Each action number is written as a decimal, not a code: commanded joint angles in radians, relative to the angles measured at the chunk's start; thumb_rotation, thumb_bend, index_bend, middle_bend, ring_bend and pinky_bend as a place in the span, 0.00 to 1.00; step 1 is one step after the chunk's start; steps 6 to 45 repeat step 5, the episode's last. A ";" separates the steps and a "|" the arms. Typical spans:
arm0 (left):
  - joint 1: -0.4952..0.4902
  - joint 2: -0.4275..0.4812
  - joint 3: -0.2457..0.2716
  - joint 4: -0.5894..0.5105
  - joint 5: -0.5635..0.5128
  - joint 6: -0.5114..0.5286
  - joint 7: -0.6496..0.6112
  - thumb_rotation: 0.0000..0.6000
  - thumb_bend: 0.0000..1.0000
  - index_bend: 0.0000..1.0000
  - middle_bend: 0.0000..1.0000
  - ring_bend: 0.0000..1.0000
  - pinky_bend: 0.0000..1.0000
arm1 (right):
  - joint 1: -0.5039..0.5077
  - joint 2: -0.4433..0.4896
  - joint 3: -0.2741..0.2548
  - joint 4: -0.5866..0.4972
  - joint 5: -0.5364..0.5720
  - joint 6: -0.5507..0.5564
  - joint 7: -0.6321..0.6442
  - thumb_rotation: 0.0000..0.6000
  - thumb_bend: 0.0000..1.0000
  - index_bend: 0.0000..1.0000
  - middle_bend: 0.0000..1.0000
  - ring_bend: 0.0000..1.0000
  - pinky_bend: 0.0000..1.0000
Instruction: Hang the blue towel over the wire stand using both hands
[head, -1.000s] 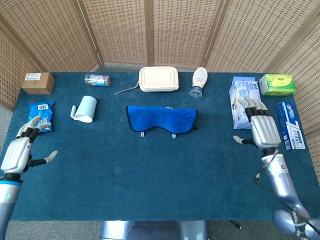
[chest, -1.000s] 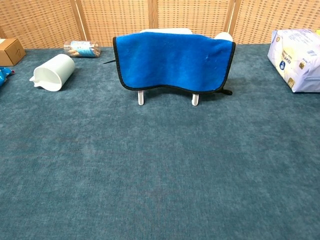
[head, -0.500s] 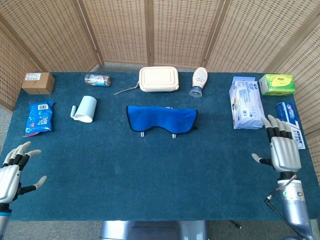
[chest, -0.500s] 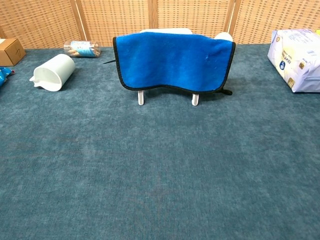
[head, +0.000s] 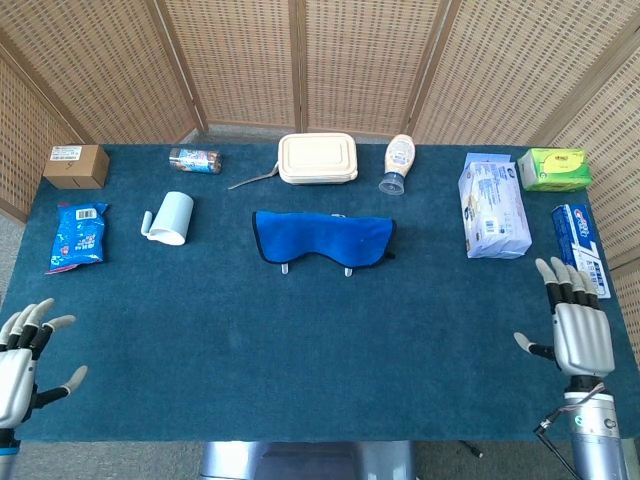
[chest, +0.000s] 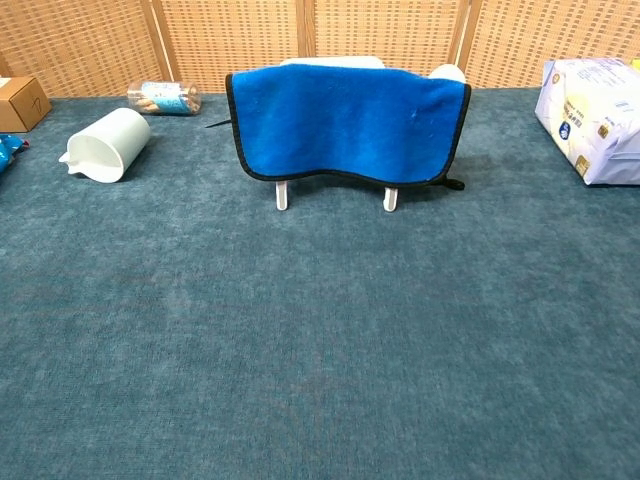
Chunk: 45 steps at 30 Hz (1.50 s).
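A desk (head: 300, 350) covered in dark blue-green carpet is seen from above, backed by woven cane screens (head: 300, 60). At its centre the blue towel (head: 322, 237) is draped over the wire stand (chest: 281, 195), of which only two white feet are shown beneath the black-trimmed hem in the chest view; the cloth is hung down on both sides. Behind it a cream lunch box (head: 317, 158) is set, with a squeeze bottle (head: 396, 164) lying just beside it to the right. Along the right edge a white-and-blue packet (head: 493, 205), a green box (head: 554, 169) and a blue toothpaste carton (head: 580, 250) are laid out. On the left a white jug (head: 170, 217) is tipped on its side, near a blue snack bag (head: 77, 237), a cardboard box (head: 76, 166) and a small clear jar (head: 195, 160). The left hand (head: 20, 362) is held at the near left corner, its fingers (head: 38, 318) spread and released, nothing grasped. The right hand (head: 578, 330) is raised at the near right corner, fingers likewise apart and holding nothing. Both hands are kept well apart from the towel
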 joint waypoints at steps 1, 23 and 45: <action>0.003 0.005 -0.009 -0.008 0.001 0.002 0.008 1.00 0.34 0.25 0.10 0.01 0.00 | -0.002 -0.004 0.004 0.003 -0.003 -0.004 0.001 1.00 0.12 0.07 0.04 0.00 0.00; 0.002 0.010 -0.021 -0.015 -0.009 -0.009 0.008 1.00 0.34 0.25 0.10 0.01 0.00 | -0.007 -0.009 0.014 0.005 -0.007 -0.006 0.000 1.00 0.12 0.07 0.04 0.00 0.00; 0.002 0.010 -0.021 -0.015 -0.009 -0.009 0.008 1.00 0.34 0.25 0.10 0.01 0.00 | -0.007 -0.009 0.014 0.005 -0.007 -0.006 0.000 1.00 0.12 0.07 0.04 0.00 0.00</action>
